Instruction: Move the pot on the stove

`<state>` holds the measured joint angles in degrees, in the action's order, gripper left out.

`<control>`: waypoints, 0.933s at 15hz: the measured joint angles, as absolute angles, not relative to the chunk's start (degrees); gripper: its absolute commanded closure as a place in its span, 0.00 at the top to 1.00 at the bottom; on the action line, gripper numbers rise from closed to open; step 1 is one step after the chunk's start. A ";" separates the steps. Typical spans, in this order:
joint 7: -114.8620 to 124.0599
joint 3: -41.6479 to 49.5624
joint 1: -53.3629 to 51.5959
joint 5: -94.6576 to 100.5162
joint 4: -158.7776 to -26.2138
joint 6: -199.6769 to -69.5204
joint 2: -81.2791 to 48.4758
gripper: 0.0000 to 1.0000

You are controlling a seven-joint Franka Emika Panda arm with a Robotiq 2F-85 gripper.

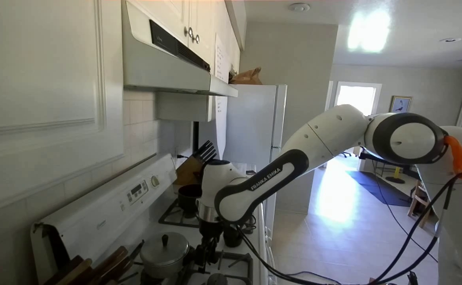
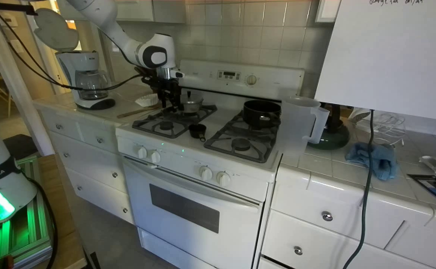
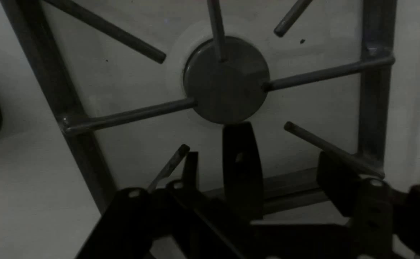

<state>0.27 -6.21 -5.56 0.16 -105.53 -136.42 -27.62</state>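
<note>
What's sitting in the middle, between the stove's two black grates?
A little black pot, standing right on the white stovetop. You see that in an exterior view.

"FRANKA EMIKA" on arm (image 1: 326, 136), "EMIKA" on base (image 2: 6, 188)

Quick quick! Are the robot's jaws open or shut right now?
Gripper: open, with the pot's handle between its jaws, gaps on both sides.
</note>
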 measured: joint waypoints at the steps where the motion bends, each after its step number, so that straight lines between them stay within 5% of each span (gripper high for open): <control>1: 0.62 -6.24 -5.73 0.16 -105.53 -136.98 -27.82 0.47; 7: 2.48 -6.26 -6.50 0.11 -105.49 -138.75 -28.16 0.05; 14: 4.56 -6.26 -7.20 0.11 -105.50 -139.72 -28.20 0.02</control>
<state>4.56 -6.26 -7.20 0.11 -105.50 -139.72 -28.20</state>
